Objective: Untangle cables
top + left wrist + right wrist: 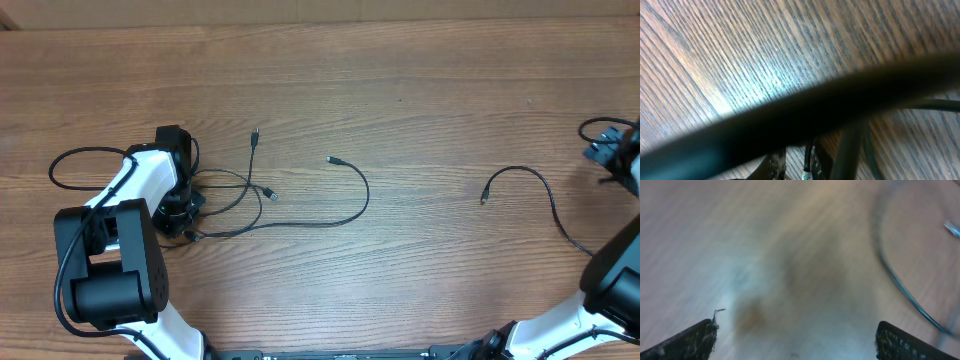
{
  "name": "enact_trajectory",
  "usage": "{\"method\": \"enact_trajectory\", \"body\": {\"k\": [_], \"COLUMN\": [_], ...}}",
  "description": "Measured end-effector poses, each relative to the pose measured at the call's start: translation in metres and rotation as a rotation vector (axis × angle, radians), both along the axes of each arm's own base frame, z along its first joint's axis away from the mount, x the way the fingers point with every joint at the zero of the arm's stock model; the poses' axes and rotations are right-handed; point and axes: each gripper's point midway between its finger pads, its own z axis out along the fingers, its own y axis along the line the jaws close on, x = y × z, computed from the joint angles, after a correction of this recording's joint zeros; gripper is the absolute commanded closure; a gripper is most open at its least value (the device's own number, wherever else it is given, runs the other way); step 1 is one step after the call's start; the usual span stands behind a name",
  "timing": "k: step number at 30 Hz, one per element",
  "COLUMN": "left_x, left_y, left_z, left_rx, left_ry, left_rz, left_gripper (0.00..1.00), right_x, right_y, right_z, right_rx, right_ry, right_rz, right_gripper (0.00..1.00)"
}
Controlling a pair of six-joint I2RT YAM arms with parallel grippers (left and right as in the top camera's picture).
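The cables lie on the wooden table. A tangle of thin black cables sits left of centre, with plug ends at the top, in the middle and on a long loop that runs right. My left gripper is down at the tangle's left end. In the left wrist view its fingers are nearly together on a thin black cable with a silver tip, and a blurred black cable crosses in front. One separate cable lies at the right. My right gripper is open and empty, and that cable shows beside it.
The left arm's thicker black wire loops on the table at the far left. The right arm stands at the right edge. The table's far edge runs along the top.
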Motion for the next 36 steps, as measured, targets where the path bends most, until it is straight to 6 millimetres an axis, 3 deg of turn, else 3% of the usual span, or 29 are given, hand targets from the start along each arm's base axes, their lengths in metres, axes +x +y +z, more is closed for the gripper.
{"method": "enact_trajectory", "body": {"k": [4,7,10,13,19,25,28,31,36], "left_x": [0.0,-0.001,-0.001,-0.001,-0.001,-0.003,-0.003,-0.003,-0.002], "left_y": [0.0,0.0,0.0,0.0,-0.001,-0.004,-0.007,-0.009,-0.011], "left_z": [0.0,0.0,0.0,0.0,0.0,0.0,-0.001,-0.001,-0.001], "left_rx": [0.0,0.0,-0.001,-0.001,-0.002,-0.023,-0.038,-0.054,-0.066], "left_ry": [0.002,0.003,0.003,0.003,0.007,0.012,0.011,0.009,0.007], "left_rz": [0.0,0.0,0.0,0.0,-0.001,0.003,0.005,0.008,0.009], "left_gripper": [0.8,0.8,0.79,0.8,0.79,0.79,0.8,0.81,0.81], "right_x": [-0.05,-0.084,-0.101,-0.104,-0.109,-0.124,-0.125,-0.115,-0.07], "right_y": [-0.035,-0.061,-0.077,-0.093,-0.105,-0.116,-0.113,-0.107,-0.096], "right_z": [-0.005,-0.008,-0.008,-0.004,-0.014,-0.037,-0.059,-0.073,-0.068], "right_rx": [0.042,0.098,0.137,0.131,0.104,0.108,0.149,0.192,0.258], "right_ry": [-0.002,-0.058,-0.126,-0.193,-0.237,-0.227,-0.2,-0.216,-0.366], "right_rz": [-0.201,-0.326,-0.378,-0.37,-0.32,-0.33,-0.322,-0.28,-0.157], "right_gripper": [0.28,0.27,0.12,0.07,0.07,0.05,0.12,0.25,0.27]}}
